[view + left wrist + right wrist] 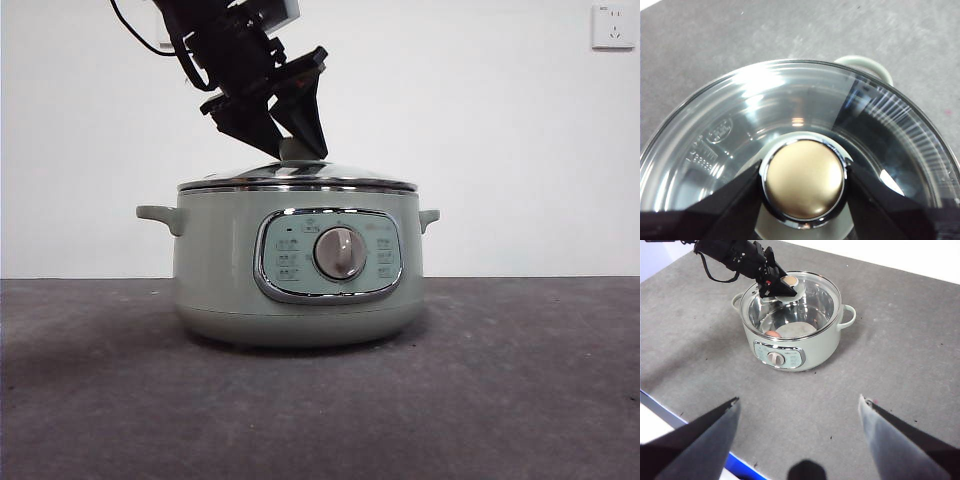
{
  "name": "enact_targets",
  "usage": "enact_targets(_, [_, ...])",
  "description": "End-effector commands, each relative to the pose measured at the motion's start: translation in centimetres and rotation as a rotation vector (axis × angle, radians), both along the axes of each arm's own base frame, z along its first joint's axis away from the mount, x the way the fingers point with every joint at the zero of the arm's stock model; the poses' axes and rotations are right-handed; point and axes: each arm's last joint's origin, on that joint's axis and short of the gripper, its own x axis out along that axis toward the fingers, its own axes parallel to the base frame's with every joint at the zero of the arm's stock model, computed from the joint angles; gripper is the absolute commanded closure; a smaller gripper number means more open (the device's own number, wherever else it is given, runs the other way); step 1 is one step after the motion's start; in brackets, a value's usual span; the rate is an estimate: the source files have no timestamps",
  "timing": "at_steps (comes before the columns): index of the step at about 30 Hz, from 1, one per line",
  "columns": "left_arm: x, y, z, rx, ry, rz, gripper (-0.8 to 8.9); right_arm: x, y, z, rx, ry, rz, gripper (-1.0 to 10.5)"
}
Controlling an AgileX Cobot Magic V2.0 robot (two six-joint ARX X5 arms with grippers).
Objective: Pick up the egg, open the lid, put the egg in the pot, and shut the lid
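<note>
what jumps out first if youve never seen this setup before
The sage-green pot stands mid-table with its glass lid seated on the rim. The left gripper comes down from above, its jaws flanking the lid's knob. Through the glass, the egg lies inside the pot; the right gripper hangs open, well clear.

- Left gripper (290, 148): enters from upper left of the front view, angled downward, jaws set either side of the knob (804, 179).
- Right gripper (797, 412): raised, jaws spread wide.
</note>
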Motion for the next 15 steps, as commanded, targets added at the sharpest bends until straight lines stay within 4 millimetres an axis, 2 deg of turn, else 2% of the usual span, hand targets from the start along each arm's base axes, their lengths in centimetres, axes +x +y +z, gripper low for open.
enact_targets(1, [0.19,-0.22,0.49,-0.001,-0.054,-0.001,8.22,-0.05,-0.04,-0.37,-0.009,0.03,-0.008,5.4])
enact_targets(15, [0.01,-0.13,0.2,0.018,-0.024,-0.004,8.08,-0.05,-0.04,-0.37,-0.008,0.03,-0.008,5.4])
